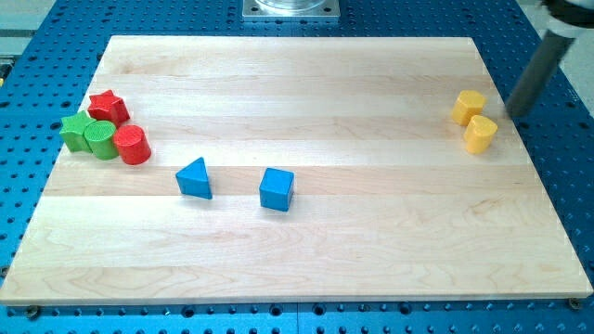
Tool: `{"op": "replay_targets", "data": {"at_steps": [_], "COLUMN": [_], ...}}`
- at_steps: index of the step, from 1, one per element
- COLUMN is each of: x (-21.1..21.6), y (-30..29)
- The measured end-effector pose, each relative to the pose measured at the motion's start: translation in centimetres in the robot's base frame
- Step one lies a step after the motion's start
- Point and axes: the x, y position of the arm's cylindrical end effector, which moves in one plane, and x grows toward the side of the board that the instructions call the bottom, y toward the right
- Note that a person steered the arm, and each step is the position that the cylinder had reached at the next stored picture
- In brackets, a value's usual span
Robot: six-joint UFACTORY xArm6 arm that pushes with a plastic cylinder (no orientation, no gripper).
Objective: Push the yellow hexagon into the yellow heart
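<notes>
End effector report first: it's a bare rod with no jaws to open or close, gripping nothing, and my tip (513,114) sits at the table's (306,260) right edge, just right of the two yellow blocks and touching neither.

Now sweep from the view's bottom upward. Lowest is the blue cube (277,189), with the blue triangle (195,178) to its left, both well apart from the action. Further up on the left, the red cylinder (134,145), green cylinder (100,139), green star (76,131) and red star (108,107) huddle in one cluster. Ignore them all.

On the right, the lower yellow piece reads as the yellow heart (480,134). The faceted one just above it I take for the yellow hexagon (470,107), though the shapes are small. They look touching or very nearly so.

So you need only a nudge. Bring my tip round to the hexagon's top side, on the line through both centres, and push gently down toward the heart. Come in off-centre and I judge the hexagon will slide past. Push too hard and the heart may skid toward the edge.
</notes>
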Motion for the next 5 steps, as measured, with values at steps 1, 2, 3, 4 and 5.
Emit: {"op": "replay_targets", "data": {"at_steps": [1,2,3,4,5], "x": [-1.1,-5.3,-1.9,0.1,1.2], "y": [-3.3,-3.1,-5.5,-6.5,-16.2]}}
